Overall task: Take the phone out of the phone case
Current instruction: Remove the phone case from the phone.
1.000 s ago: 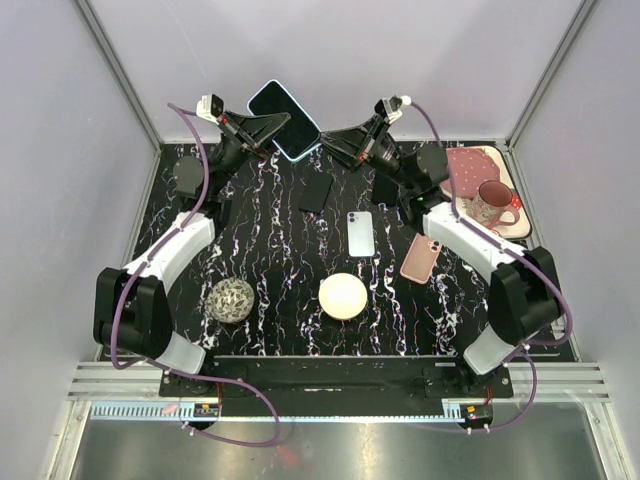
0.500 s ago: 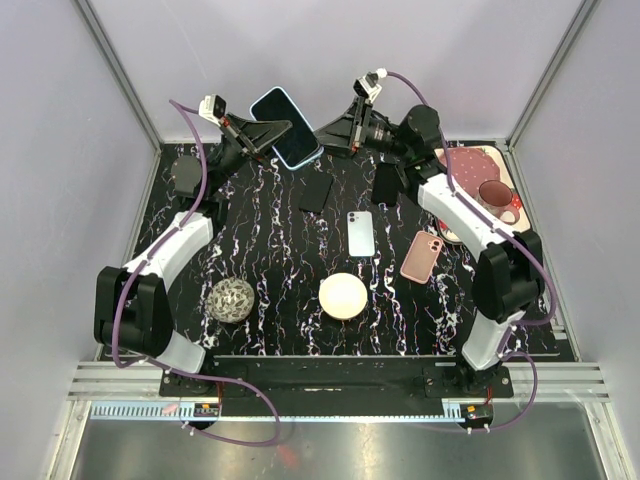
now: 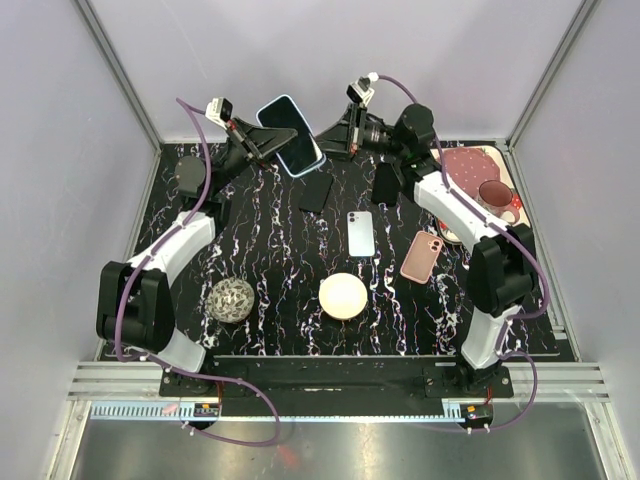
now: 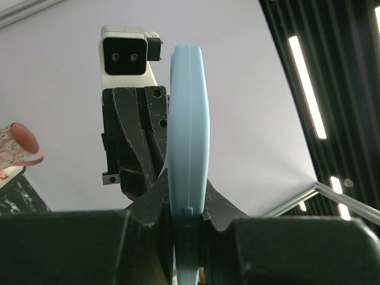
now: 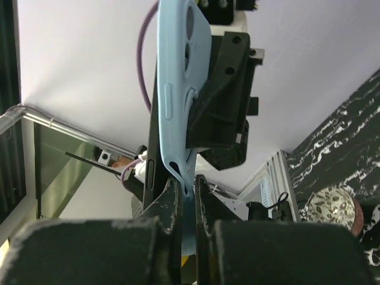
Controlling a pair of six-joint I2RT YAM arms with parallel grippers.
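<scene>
Both arms raised above far edge of worktop point(image 3: 270, 235), hands facing each other. Left hand point(image 3: 274, 143): narrow, clamped on phone point(image 3: 291, 133), held aloft. Right hand point(image 3: 321, 148): pinched nearly closed on corner of blue case point(image 5: 178, 77), there peeled off phone.

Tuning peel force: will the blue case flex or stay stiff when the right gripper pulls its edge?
Likely flexes: the blue case lip bends off the phone where the right gripper pinches it. Probably grippy: its skin looks matte.
</scene>
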